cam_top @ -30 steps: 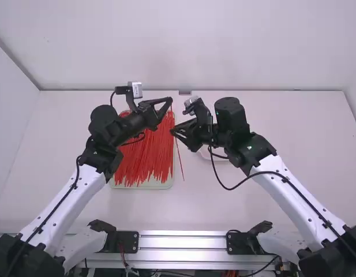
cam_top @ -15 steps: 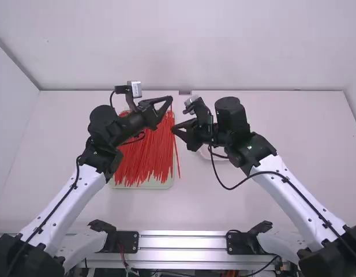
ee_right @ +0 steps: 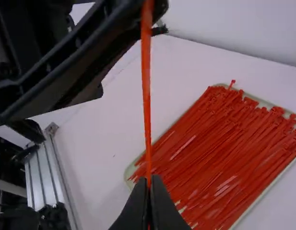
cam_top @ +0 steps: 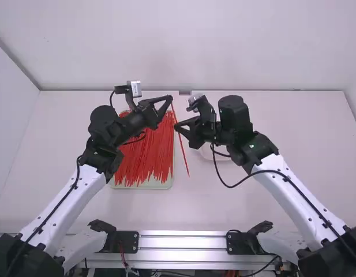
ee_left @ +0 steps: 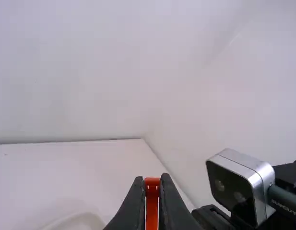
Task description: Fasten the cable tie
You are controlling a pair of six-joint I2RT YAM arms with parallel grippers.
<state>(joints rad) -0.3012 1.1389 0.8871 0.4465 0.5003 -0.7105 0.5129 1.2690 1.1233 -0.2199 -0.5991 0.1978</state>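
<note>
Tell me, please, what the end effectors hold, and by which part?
One red cable tie: left end effector pinches one end, right end effector grips the strap.

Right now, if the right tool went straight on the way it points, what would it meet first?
Probably the left tool, which grips the same cable tie that the right tool holds. Depth is unclear, so it might pass beside it.

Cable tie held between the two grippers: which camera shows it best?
The right wrist view: the cable tie runs large and clear from the right gripper up to the left gripper. The high view shows it as a thin red line between them; the left wrist view shows a short red end.
</note>
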